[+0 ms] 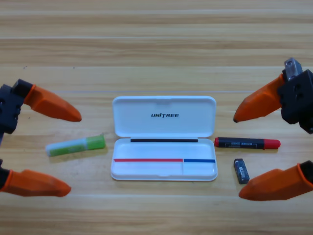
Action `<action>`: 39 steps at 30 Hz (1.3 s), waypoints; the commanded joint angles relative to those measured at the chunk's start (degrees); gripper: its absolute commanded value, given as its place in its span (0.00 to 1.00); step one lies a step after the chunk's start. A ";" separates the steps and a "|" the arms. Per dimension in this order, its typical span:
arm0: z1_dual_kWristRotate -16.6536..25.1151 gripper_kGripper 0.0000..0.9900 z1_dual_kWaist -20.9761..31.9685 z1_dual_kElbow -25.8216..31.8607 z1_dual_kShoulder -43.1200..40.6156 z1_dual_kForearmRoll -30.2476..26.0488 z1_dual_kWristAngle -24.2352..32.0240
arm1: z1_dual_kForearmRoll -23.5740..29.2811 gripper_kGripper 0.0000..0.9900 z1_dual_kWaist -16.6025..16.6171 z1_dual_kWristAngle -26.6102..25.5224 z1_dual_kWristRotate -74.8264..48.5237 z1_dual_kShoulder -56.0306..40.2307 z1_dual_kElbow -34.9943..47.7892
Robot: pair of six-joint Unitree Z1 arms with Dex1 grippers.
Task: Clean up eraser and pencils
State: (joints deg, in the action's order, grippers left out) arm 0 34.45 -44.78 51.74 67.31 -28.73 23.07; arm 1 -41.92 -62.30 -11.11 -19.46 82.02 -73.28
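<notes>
The whitish pencil with a green end [76, 146] lies on the table left of the open white case [164, 169]. Right of the case lies the black-barrelled pencil with a red end [247, 143], and just below it the small dark eraser [241, 171]. My left gripper [73, 152] sits at the left edge, open, its jaws standing above and below the whitish pencil without touching it. At the right edge my right gripper [238, 156] is open as well, one jaw above the black pencil and one beside the eraser. Neither holds anything.
The case's lid [164, 116] lies flat behind its tray and bears dark lettering. The wooden table [156, 49] stretches away behind the case.
</notes>
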 commanded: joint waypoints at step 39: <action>5.10 0.88 10.85 43.27 43.34 -37.71 -25.62 | 1.66 1.00 10.89 16.92 41.52 27.84 4.64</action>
State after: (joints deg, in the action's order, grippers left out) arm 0 38.52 -35.02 96.43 107.53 -65.96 -3.91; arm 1 -43.98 -53.81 4.85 19.32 103.00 -69.23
